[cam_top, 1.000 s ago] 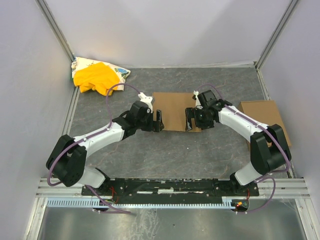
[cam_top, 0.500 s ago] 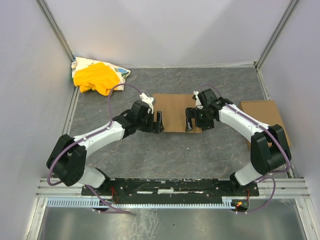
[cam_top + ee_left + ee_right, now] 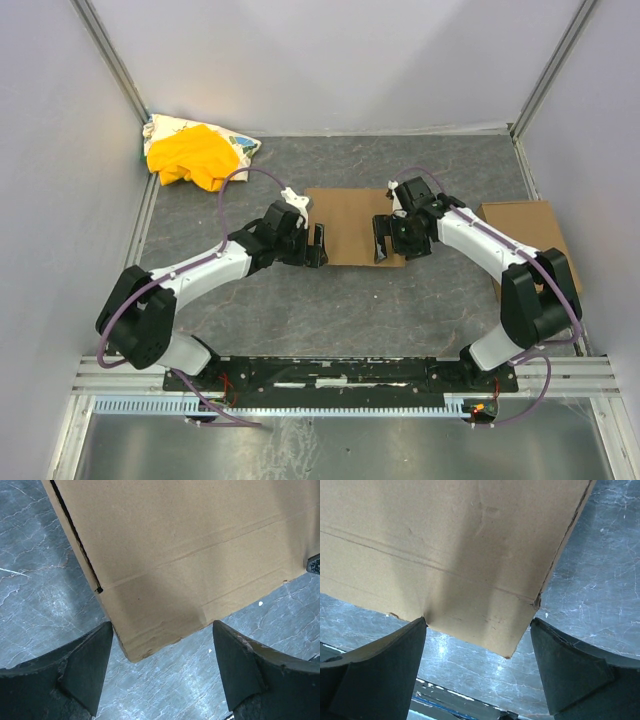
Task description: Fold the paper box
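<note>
OK, I had paper box (image 3: 350,222) lying flat on desk (image 3: 330,300), centre; left jaws stood wide apart over its near-left corner, right jaws same at near-right, gripping nothing.

Right gripper (image 3: 477,630) spread wide; paper box (image 3: 445,545) corner between fingers (image 3: 375,675); grey table (image 3: 600,580) beneath.

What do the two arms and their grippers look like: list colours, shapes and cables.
Both the left arm and the right arm have white links between bulky black joints, with a thin purple cable looping along each. The left gripper and right gripper are black, with broad, scuffed wedge-shaped fingers.
</note>
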You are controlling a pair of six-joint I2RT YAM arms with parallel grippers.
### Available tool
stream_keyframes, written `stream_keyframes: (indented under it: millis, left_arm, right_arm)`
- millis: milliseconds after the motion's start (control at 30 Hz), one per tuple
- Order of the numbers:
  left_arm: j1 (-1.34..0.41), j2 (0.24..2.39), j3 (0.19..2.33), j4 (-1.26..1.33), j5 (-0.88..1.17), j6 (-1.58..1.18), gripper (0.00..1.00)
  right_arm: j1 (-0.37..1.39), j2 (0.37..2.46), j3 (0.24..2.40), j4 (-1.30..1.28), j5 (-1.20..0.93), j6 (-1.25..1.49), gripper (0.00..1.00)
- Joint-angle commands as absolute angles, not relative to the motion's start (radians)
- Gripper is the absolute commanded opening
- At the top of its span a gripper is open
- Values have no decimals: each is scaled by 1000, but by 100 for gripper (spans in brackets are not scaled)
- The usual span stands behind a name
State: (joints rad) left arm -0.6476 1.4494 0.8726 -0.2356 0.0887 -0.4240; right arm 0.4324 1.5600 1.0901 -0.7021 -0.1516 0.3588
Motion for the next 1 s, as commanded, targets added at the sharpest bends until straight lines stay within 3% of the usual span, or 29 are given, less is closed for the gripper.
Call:
stream_keyframes:
  millis: [0,533,967]
  left_arm:
    - [-652,1451,899,-216,109,-380,87]
    - [-652,1446,872,-212,120,-387,86]
    - [-649,1458,855,-180,246,-419,78]
  right_arm:
    - [440,1573,1091,-662,-132,347,92]
    - [439,1543,1052,-655,-116,344,91]
    - [440,1512,1052,-653,-140,352,91]
